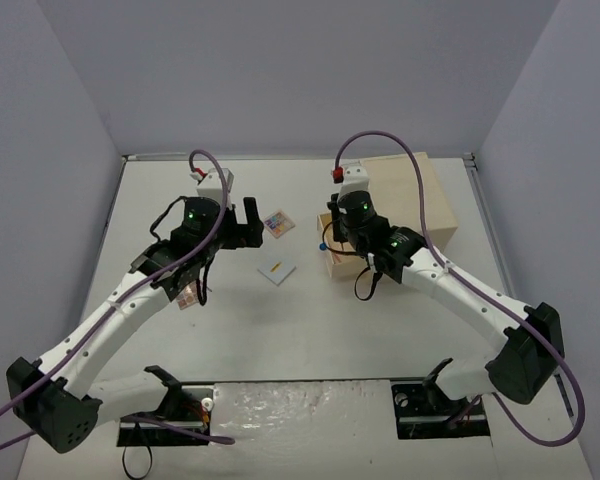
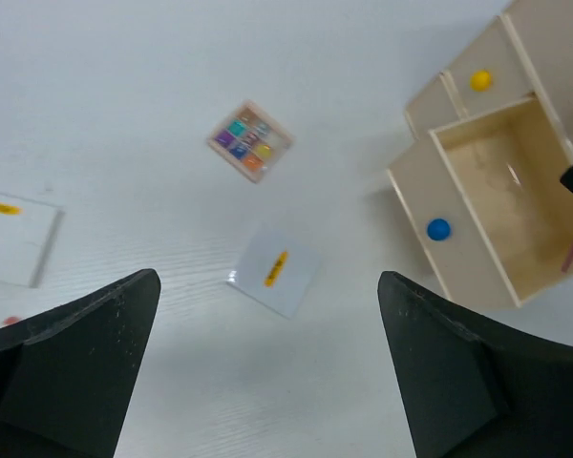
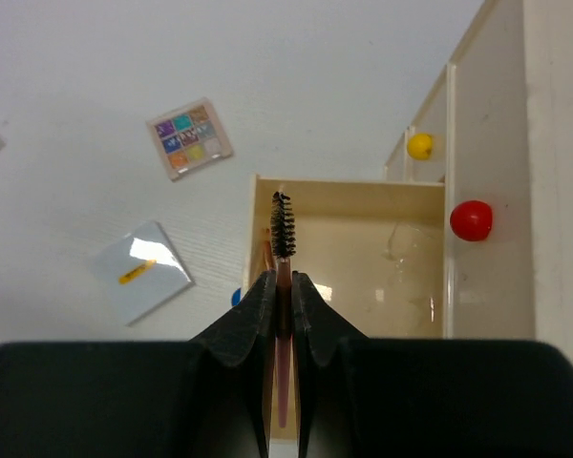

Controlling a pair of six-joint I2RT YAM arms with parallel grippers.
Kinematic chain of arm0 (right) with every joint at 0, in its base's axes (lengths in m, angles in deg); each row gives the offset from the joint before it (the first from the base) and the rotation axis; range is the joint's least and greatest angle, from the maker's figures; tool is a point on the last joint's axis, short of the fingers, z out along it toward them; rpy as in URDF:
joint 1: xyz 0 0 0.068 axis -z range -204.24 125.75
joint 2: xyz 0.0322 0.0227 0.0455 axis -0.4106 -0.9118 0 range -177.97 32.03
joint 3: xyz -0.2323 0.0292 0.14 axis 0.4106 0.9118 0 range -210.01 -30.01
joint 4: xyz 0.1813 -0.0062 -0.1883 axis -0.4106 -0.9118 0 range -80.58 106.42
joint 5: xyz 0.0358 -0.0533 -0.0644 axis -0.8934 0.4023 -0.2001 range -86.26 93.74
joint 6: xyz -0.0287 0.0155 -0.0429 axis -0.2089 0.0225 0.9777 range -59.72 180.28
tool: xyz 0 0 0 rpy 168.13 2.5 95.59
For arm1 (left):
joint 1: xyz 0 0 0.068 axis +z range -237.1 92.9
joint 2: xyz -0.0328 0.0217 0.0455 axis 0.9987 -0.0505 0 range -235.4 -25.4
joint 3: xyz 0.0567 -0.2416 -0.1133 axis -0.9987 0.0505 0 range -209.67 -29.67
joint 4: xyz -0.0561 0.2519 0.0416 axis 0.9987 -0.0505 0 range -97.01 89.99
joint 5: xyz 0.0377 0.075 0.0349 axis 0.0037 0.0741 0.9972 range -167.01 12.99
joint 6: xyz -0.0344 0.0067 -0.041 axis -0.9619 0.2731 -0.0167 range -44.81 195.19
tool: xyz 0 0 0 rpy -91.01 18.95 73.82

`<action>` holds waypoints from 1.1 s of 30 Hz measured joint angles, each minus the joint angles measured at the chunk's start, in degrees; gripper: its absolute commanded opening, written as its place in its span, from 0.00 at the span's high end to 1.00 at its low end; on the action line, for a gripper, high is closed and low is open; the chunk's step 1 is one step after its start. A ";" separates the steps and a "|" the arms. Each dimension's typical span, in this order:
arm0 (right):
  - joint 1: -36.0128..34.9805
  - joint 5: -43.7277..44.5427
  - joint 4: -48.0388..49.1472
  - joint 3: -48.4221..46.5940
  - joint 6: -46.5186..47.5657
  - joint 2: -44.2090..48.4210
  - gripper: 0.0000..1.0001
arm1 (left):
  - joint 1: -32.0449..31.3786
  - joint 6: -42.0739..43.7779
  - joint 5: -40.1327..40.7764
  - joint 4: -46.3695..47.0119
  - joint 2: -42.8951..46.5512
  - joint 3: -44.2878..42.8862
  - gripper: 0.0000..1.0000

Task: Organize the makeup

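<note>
I think the job is just getting started; most of the makeup is not put away yet. My right gripper (image 3: 283, 282) is pressed together on a thin pink brush stick (image 3: 283, 225); it hangs right above the open drawer (image 3: 344, 184) of the drawer box (image 1: 420, 195), the one with the blue knob (image 2: 438, 229). The stick is not in the drawer yet; I think letting it go in there comes next. I think 1 more thin stick (image 3: 265, 260) lies in the drawer by its wall, but it is too small to be sure.

My left gripper (image 1: 238, 224) is spread wide and holds nothing; it hovers over the table (image 1: 310, 330).

Several things are left out on the table: 2 palettes (image 2: 250, 141), 1 white card (image 2: 272, 270) near one of them, and a second white card (image 2: 10, 239) well off to the side.

The brush stick is long and skinny, with a fuzzy black tip that points away from my fingers; one palette is a small square with many bright colour squares; each card is flat and white with a little yellow mark.
</note>
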 measured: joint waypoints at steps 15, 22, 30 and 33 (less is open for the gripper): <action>1.75 1.38 -4.13 -2.06 4.02 -7.55 0.38 | 17.83 6.41 11.76 -17.67 3.73 -5.81 0.03; -1.41 -6.44 -3.03 -7.31 7.90 -6.68 0.37 | 22.29 6.35 9.40 -17.88 3.15 -1.94 0.03; -13.87 -18.30 6.16 -9.81 10.78 -15.80 0.40 | 27.24 5.84 8.59 -17.63 4.64 1.41 0.03; -16.63 -21.15 9.73 -10.07 12.11 -23.72 0.42 | 28.44 5.32 10.44 -17.50 7.83 2.07 0.03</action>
